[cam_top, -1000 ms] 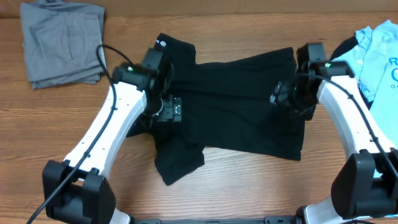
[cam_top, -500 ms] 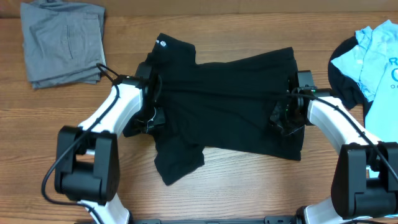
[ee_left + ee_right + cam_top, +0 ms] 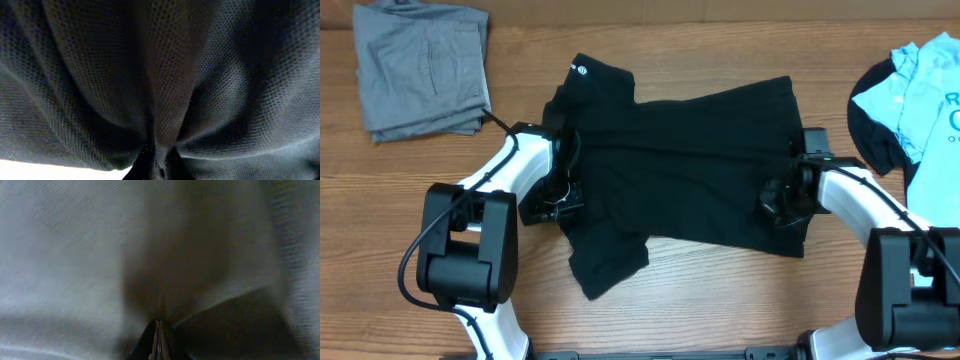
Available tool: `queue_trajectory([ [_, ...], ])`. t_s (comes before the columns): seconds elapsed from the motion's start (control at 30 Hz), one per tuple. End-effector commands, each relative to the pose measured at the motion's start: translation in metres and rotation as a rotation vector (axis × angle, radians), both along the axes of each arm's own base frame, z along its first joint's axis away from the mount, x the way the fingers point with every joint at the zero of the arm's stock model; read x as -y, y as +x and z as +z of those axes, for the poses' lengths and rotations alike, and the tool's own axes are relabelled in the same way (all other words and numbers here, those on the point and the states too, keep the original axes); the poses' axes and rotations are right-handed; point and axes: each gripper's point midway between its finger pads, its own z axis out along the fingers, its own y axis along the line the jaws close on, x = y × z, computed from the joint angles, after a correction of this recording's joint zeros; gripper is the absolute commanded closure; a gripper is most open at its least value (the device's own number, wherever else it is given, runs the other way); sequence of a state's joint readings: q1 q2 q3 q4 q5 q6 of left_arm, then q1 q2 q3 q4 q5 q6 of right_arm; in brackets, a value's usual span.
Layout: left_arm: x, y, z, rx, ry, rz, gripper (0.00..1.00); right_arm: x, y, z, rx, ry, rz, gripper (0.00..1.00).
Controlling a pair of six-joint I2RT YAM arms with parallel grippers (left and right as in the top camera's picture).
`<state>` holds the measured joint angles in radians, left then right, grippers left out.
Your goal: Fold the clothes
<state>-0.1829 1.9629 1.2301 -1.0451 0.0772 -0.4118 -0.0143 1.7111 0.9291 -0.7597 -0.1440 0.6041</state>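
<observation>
My left gripper [image 3: 552,200] is closed down on the black shirt [image 3: 680,170]. In the left wrist view the mesh cloth gathers in folds that run into the pinch right at my fingertips and fills everything ahead of them. My right gripper [image 3: 778,205] is likewise closed narrow on the same shirt. Its wrist view shows the two fingers together, with blurred cloth drawn into them. The one black shirt lies spread on the table [image 3: 720,300] between my two grippers. The left gripper is at the shirt's left edge and the right gripper at its right edge, near the lower corner. One sleeve hangs out below and to the right of my left gripper, and a small white logo mark [image 3: 581,70] shows beyond it, on the far edge of the shirt. There is one pair of grey trousers [image 3: 420,70], folded, well away to the far left of my left gripper. One light blue T-shirt [image 3: 925,90] lies past my right gripper to the far right, with a dark cloth [image 3: 868,118] showing under its near edge. I cannot tell what that cloth is.
</observation>
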Motion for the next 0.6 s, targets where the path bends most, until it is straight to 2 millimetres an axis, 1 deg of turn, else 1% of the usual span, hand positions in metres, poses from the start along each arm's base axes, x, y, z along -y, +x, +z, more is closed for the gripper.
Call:
queue_trajectory([
  [0.0,-0.007,-0.020,-0.011,-0.092,0.022,0.003,0.96,0.014,-0.005,-0.002,-0.022,0.017,-0.075,0.96],
  [0.17,-0.009,-0.030,-0.007,-0.136,0.030,0.002,0.96,0.023,-0.008,-0.003,-0.035,0.017,-0.090,0.96],
  [0.33,-0.013,-0.033,-0.001,-0.144,0.050,0.022,0.96,0.031,-0.009,-0.002,-0.038,0.018,-0.121,0.96],
  [0.43,-0.024,-0.032,0.009,-0.121,0.089,0.050,0.96,0.042,-0.012,-0.002,-0.054,0.021,-0.179,0.96],
  [0.57,-0.028,-0.027,0.029,-0.059,0.077,0.070,0.96,0.060,-0.018,0.001,-0.073,0.025,-0.246,0.96],
])
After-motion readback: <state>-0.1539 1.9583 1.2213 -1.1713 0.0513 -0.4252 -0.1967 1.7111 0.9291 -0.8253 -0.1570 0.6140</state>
